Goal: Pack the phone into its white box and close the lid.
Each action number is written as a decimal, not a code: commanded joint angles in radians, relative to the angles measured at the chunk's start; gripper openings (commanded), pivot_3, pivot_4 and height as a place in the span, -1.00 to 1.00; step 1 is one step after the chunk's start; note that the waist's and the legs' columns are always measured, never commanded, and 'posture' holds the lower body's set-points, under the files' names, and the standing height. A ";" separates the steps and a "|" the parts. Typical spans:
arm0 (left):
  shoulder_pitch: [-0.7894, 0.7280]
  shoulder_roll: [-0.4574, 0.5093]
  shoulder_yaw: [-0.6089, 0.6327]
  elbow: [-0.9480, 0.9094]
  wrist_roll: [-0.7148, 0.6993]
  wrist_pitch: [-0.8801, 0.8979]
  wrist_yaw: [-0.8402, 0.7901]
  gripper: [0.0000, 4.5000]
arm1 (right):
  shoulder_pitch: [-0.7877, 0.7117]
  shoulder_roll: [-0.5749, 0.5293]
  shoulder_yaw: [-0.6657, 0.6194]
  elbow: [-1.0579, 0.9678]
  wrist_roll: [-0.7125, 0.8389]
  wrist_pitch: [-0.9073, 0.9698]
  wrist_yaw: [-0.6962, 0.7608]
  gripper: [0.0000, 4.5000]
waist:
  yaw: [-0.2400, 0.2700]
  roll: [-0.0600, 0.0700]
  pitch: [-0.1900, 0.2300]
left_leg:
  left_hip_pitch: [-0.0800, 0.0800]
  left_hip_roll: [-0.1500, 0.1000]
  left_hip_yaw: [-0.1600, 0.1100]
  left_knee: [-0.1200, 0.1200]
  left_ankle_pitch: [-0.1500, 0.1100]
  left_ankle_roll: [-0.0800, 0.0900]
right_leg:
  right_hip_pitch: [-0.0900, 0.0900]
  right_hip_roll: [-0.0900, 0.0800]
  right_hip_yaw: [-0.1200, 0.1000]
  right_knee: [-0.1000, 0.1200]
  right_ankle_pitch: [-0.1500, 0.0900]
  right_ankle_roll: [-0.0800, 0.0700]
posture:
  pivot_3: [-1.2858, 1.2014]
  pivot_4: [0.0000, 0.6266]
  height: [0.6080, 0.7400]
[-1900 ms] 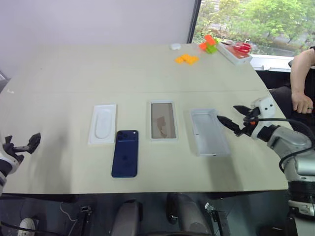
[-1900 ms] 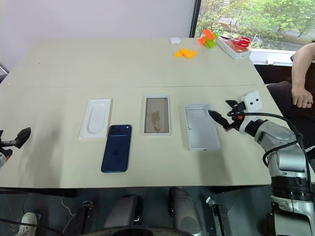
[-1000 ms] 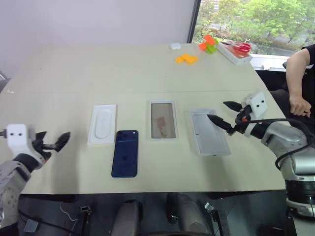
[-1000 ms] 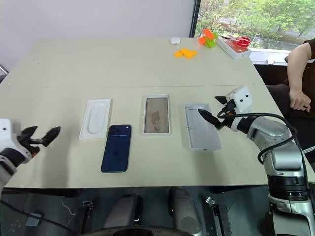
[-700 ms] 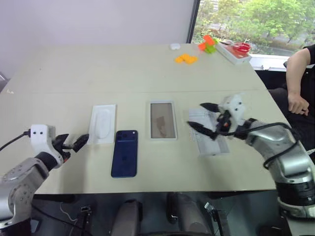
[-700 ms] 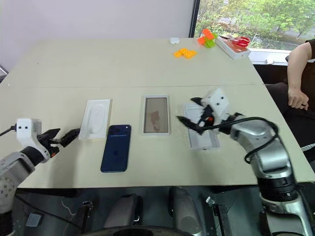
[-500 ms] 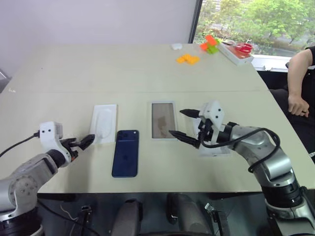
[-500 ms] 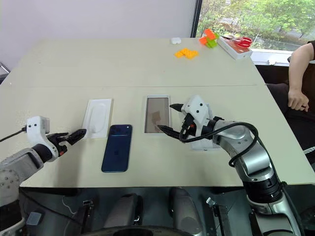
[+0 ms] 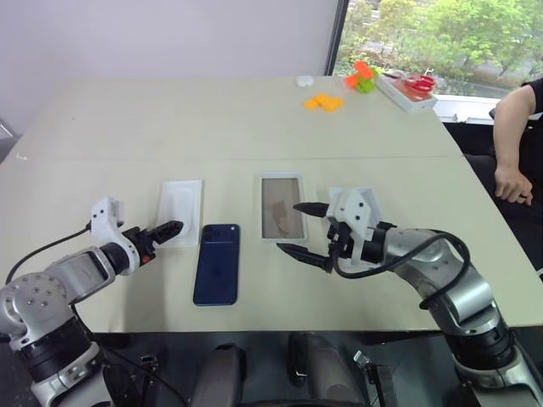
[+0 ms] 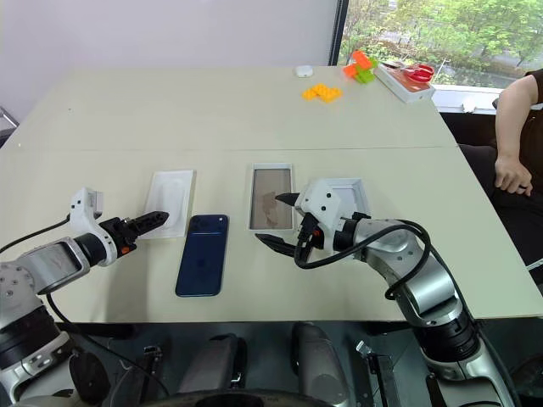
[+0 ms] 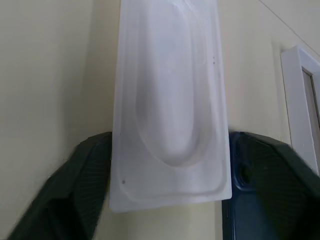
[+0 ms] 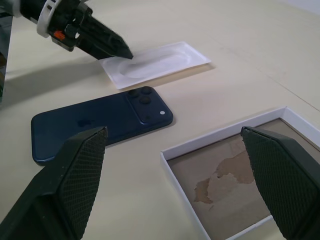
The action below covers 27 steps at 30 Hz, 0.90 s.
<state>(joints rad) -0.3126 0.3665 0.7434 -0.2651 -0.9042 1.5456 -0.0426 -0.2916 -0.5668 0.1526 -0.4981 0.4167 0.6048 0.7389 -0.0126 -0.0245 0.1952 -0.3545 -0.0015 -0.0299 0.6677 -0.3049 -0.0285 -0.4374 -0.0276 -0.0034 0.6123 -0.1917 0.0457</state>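
The dark navy phone (image 9: 216, 263) lies back up on the table, camera cluster at its far end. To its right sits the white box (image 9: 282, 208), open, with a brownish bottom. My right gripper (image 9: 303, 231) hangs open well above the table by the near right corner of the box, nothing in its jaws. It hides most of the lid (image 10: 349, 184), which lies hollow side up further right. My left gripper (image 9: 172, 227) is open at the near end of the white insert (image 9: 180, 212). In the left wrist view one of its fingers (image 11: 65, 190) stands beside that end; I cannot tell if it touches.
Orange blocks (image 9: 322, 102), a green and orange toy (image 9: 362, 75), a small white object (image 9: 303, 80) and a white tray with red scissors (image 9: 407, 87) sit at the far right of the table. A person's arm (image 9: 513, 144) is beyond the right edge.
My right gripper swung left from over the lid to the near right corner of the box. My left gripper came in from the table's left edge to the insert and rolled.
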 commanded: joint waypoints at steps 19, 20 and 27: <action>-0.030 -0.074 0.222 -0.093 -0.145 0.010 -0.040 -0.99 | -0.018 0.001 -0.006 -0.029 0.007 -0.012 0.000 1.00 | 0.000 -0.002 0.000 | -0.001 0.000 0.000 0.000 0.000 0.000 | -0.001 0.000 0.000 0.000 -0.001 -0.001 | 0.03 -0.52 0.90; -0.029 -0.079 0.217 -0.105 -0.158 0.010 -0.035 -0.99 | -0.021 -0.001 -0.009 -0.027 0.007 -0.012 0.001 1.00 | 0.000 -0.002 0.000 | -0.001 0.000 0.000 0.000 0.000 0.000 | -0.001 -0.001 0.000 0.000 -0.001 -0.001 | 0.03 -0.52 0.90; -0.122 -0.266 0.141 -0.178 -0.337 -0.017 0.146 -0.99 | -0.027 -0.019 -0.027 -0.008 -0.001 -0.020 0.013 1.00 | 0.004 -0.003 0.000 | -0.001 -0.001 0.000 0.000 0.000 0.000 | -0.001 -0.001 0.000 0.000 0.000 0.001 | 0.03 -0.52 0.90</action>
<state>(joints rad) -0.4065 0.1344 0.9386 -0.3875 -1.1728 1.5522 0.0466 -0.3015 -0.5745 0.1531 -0.4965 0.4144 0.6034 0.7469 -0.0090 -0.0280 0.1948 -0.3559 -0.0023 -0.0300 0.6680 -0.3048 -0.0289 -0.4382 -0.0290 -0.0030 0.6119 -0.1915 0.0466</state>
